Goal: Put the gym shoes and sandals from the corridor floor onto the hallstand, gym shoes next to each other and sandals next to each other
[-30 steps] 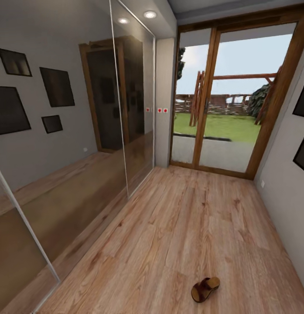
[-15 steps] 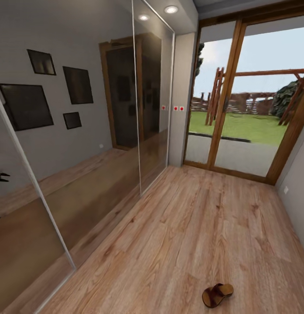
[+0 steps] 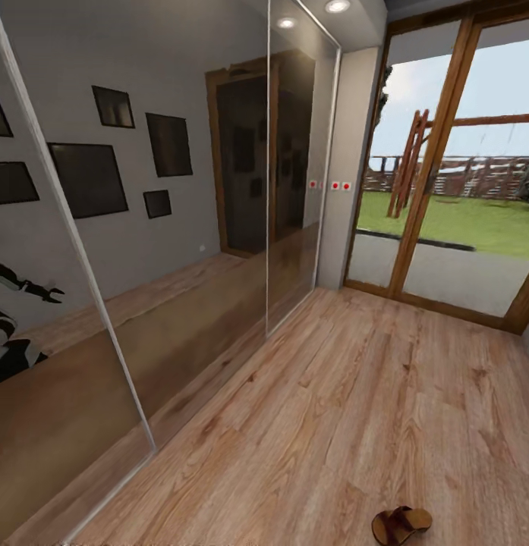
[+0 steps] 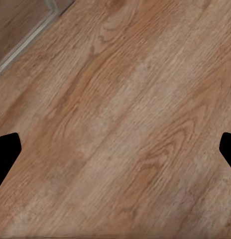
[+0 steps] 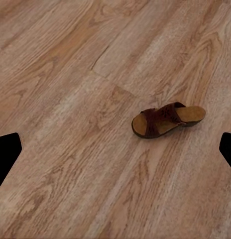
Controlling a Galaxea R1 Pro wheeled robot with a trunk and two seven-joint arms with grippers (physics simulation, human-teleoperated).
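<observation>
One dark brown sandal (image 3: 401,525) with a tan sole lies alone on the corridor floor (image 3: 355,409), at the bottom right edge of the head view. In the right wrist view the same sandal (image 5: 168,119) lies flat some way ahead of my right gripper (image 5: 116,153), whose dark fingertips (image 5: 7,152) stand wide apart and open with nothing between them. My left gripper (image 4: 116,153) is open too and hangs over bare wood planks (image 4: 120,99). The gym shoes and the hallstand are out of view.
Mirrored sliding wardrobe doors (image 3: 181,227) run along the left wall and reflect dark picture frames and part of my arm (image 3: 17,334). A wood-framed glass door (image 3: 439,174) to a garden closes the far end. Open plank floor lies between.
The camera has turned left, so the whole picture has slid right. The sandal now sits nearer the bottom right corner, and my arm's reflection has come into the mirror.
</observation>
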